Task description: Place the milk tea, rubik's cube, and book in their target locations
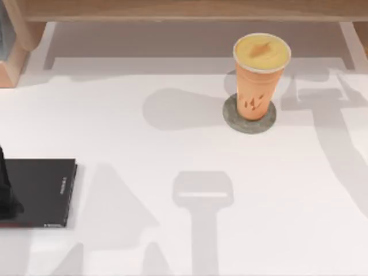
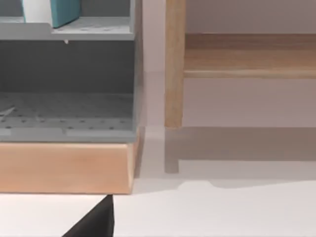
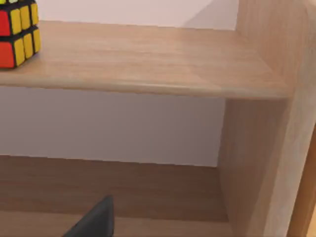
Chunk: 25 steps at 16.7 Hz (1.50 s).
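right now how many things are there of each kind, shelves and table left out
books: 2, the teal-blue book and the thin black book
milk tea: 1
coaster: 1
rubik's cube: 1
total: 5

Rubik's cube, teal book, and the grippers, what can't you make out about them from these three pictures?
- rubik's cube: right wrist view, cut off by the frame edge on the wooden shelf; its full shape is unseen.
- book: left wrist view, only a lower corner in the grey rack; the rest is cut off.
- left gripper and right gripper: one dark fingertip each; open or shut cannot be told.
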Tool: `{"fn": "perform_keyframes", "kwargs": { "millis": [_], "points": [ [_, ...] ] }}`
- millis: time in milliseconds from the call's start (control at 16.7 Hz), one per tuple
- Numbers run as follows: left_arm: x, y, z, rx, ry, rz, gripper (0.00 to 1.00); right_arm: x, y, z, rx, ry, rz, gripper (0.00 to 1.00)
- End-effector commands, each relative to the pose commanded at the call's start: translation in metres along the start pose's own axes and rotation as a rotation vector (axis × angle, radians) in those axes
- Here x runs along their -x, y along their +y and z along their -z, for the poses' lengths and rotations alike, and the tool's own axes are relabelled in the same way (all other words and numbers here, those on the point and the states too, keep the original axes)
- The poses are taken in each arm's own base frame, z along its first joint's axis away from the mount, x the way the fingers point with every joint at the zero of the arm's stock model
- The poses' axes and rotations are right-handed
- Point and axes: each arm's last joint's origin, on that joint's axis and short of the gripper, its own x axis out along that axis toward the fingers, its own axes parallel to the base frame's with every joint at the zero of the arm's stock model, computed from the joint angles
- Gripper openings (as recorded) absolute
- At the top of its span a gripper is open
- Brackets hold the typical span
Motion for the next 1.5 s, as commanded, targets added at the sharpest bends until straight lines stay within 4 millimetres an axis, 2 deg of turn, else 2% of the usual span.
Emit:
{"fn": "perform_keyframes", "kwargs": {
  "millis": [180,360,600,780,960,1260,1380,1500],
  "points": [
    [0.000,0.000,0.000,0.000,0.000,0.000,1.00,0.053,-0.025,0.048,-0.003,-0.002,0.006,1.00],
    [0.000,0.000,0.000,0.000,0.000,0.000,1.00,0.092,-0.038,0.105,-0.012,-0.005,0.012,1.00],
    [0.000,0.000,0.000,0.000,0.000,0.000,1.00,0.117,-0.045,0.175,-0.029,-0.014,0.015,1.00],
    [0.000,0.000,0.000,0.000,0.000,0.000,1.00,0.121,-0.046,0.210,-0.042,-0.023,0.015,1.00],
    [0.000,0.000,0.000,0.000,0.000,0.000,1.00,0.122,-0.046,0.223,-0.048,-0.026,0.013,1.00],
    [0.000,0.000,0.000,0.000,0.000,0.000,1.00,0.122,-0.046,0.223,-0.048,-0.026,0.013,1.00],
    [0.000,0.001,-0.009,0.002,-0.011,-0.002,1.00,0.122,-0.046,0.223,-0.048,-0.026,0.013,1.00],
    [-0.002,0.002,-0.029,0.005,-0.034,-0.002,1.00,0.122,-0.046,0.223,-0.048,-0.026,0.013,1.00]
  ]
}}
